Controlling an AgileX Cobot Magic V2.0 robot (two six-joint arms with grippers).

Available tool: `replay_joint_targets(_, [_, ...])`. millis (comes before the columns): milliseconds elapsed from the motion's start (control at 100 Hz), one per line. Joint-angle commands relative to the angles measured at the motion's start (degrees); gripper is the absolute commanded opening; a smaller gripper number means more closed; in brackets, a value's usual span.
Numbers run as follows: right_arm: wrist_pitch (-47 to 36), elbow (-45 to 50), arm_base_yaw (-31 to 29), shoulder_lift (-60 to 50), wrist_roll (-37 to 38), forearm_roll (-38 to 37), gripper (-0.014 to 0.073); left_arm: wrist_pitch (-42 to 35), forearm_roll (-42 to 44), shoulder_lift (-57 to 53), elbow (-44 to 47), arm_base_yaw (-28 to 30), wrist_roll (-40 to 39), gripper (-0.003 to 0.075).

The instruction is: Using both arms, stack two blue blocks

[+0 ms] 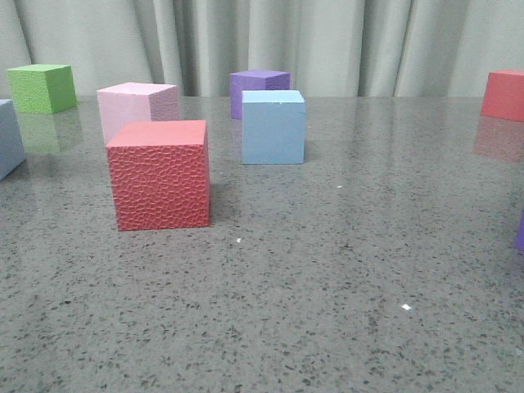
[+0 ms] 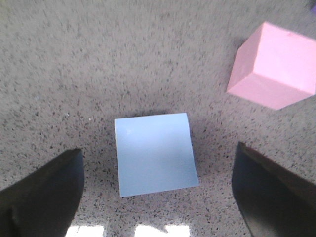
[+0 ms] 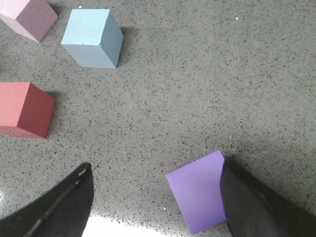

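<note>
One pale blue block (image 1: 274, 127) stands mid-table behind the red textured cube; it also shows in the right wrist view (image 3: 94, 38). A second blue block (image 1: 6, 139) is cut off by the left edge. In the left wrist view a blue block (image 2: 155, 153) lies on the table below my left gripper (image 2: 158, 197), which is open above it without touching it. My right gripper (image 3: 155, 207) is open and empty above the table, with a purple cube (image 3: 200, 197) beside one finger (image 3: 261, 207). Neither gripper shows in the front view.
A red textured cube (image 1: 160, 174) stands front left, with a pink cube (image 1: 135, 106) behind it. A green cube (image 1: 42, 88) is at the back left, a purple cube (image 1: 259, 84) behind the central blue block, and a red cube (image 1: 503, 94) at the back right. A curtain hangs behind the table.
</note>
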Motion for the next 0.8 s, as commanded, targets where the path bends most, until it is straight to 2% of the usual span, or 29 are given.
replay_joint_targets(0, [-3.6, -1.3, -0.1, -0.6, -0.5, -1.1, 0.0535, 1.9, -0.6, 2.6, -5.0, 0.1, -0.5, 0.0586])
replay_joint_targets(200, [-3.6, -1.3, -0.1, -0.6, -0.5, -1.1, 0.0535, 4.8, 0.6, 8.2, -8.8, 0.1, -1.5, 0.0587])
replay_joint_targets(790, [-4.0, -1.3, -0.1, -0.6, -0.5, -1.1, 0.0535, 7.3, 0.6, 12.1, -8.9, 0.1, -2.0, 0.0586])
